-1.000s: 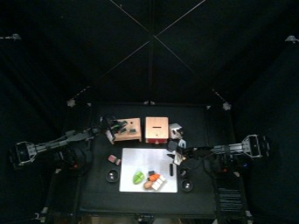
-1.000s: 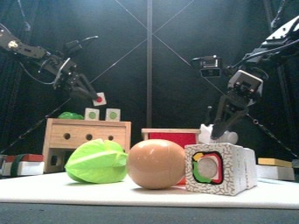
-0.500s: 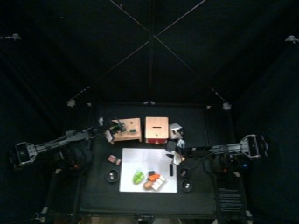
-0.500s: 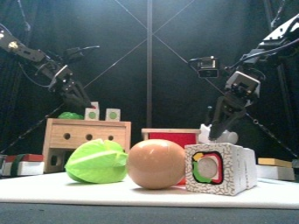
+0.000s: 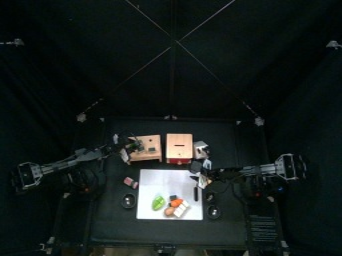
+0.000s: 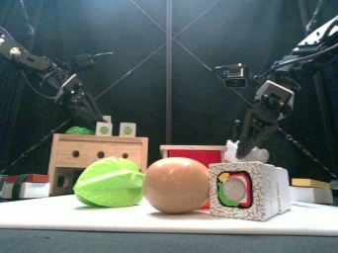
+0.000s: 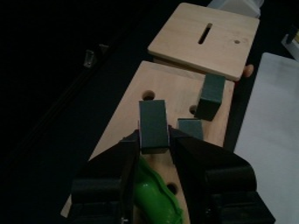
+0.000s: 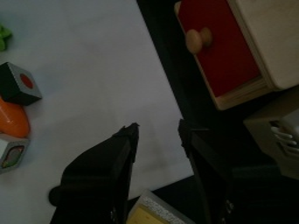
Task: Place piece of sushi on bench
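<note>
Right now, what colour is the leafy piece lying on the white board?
Bright green. The leafy piece shows best in the front view, lying on the white board.
</note>
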`<state>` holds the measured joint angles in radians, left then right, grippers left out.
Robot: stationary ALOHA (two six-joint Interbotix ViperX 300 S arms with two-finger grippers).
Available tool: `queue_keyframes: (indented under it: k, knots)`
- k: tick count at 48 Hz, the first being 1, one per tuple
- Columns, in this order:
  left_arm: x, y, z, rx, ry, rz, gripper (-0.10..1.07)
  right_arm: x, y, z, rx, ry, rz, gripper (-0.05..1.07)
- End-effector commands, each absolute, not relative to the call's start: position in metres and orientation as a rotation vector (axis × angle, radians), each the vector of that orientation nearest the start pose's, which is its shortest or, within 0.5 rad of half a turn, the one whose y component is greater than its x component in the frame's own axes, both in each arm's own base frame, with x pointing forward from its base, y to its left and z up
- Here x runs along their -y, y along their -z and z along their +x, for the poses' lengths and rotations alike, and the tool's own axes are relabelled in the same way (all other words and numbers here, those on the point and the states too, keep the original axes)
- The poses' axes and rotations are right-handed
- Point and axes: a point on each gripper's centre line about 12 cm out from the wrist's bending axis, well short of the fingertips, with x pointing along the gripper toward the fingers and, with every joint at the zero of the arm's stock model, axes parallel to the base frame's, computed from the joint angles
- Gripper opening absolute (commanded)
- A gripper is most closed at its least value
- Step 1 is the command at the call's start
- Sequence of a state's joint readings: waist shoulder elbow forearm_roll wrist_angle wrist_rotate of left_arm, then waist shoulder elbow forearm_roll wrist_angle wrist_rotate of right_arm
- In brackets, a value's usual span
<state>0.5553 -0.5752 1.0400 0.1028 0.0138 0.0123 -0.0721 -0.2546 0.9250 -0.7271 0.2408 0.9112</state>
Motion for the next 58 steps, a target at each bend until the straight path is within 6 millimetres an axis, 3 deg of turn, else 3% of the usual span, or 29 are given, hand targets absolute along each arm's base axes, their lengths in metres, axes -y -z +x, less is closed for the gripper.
queue_keyframes:
  k: [1,24,51,58]
  knots:
    - [-0.139,-0.228,0.224,-0.478,-0.520,-0.019,0.71,0.041,-0.168,0.297,-0.793,0.297,0.150,0.80]
    - [-0.138,-0.229,0.224,-0.477,-0.517,-0.018,0.79,0.041,-0.168,0.297,-0.793,0.297,0.150,0.80]
    - [-0.137,-0.233,0.227,-0.450,-0.508,-0.008,0.79,0.041,-0.169,0.297,-0.791,0.298,0.153,0.80]
    - [-0.132,-0.242,0.232,-0.384,-0.485,0.018,0.79,0.041,-0.170,0.299,-0.787,0.296,0.149,0.80]
